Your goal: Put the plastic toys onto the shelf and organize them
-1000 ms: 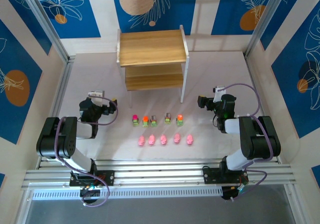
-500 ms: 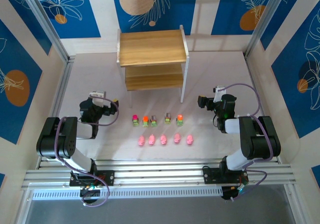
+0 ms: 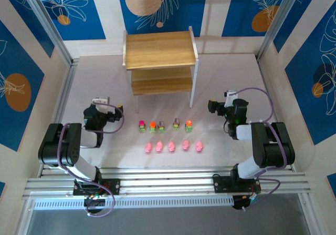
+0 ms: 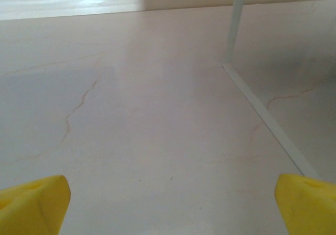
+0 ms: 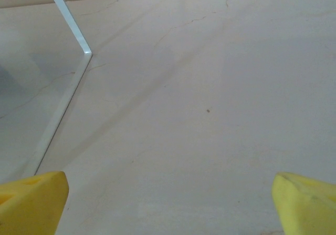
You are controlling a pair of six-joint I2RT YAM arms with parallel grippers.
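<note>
**Both pincers released, ten toys in two rows on the counter**

The left pincer (image 3: 118, 109) is released. In its wrist view (image 4: 169, 206) the two yellow fingertips (image 4: 32, 204) sit at opposite edges with bare counter (image 4: 157, 119) between them. The right pincer (image 3: 211, 106) is released too, and in its own view (image 5: 168, 203) its yellow tips are just as wide apart and grasp nothing. Each wrist view also shows a thin white upright (image 4: 235, 19) meeting a white strip along the counter. They belong to the shelf.

Between the two pincers and well apart from both, the toys stand on the counter in two rows. The far row has five green-yellow pieces (image 3: 161, 126); the leftmost is topped pink, the next orange and the third grey. The near row has five pink figures (image 3: 171, 146), evenly spaced and not touching. That makes ten toys in all. Any marking on them is too small to read.

Beyond the rows stands the shelf (image 3: 160, 50), one unit with two light wooden boards on thin white legs. Its front legs are near the far row of toys.
</note>
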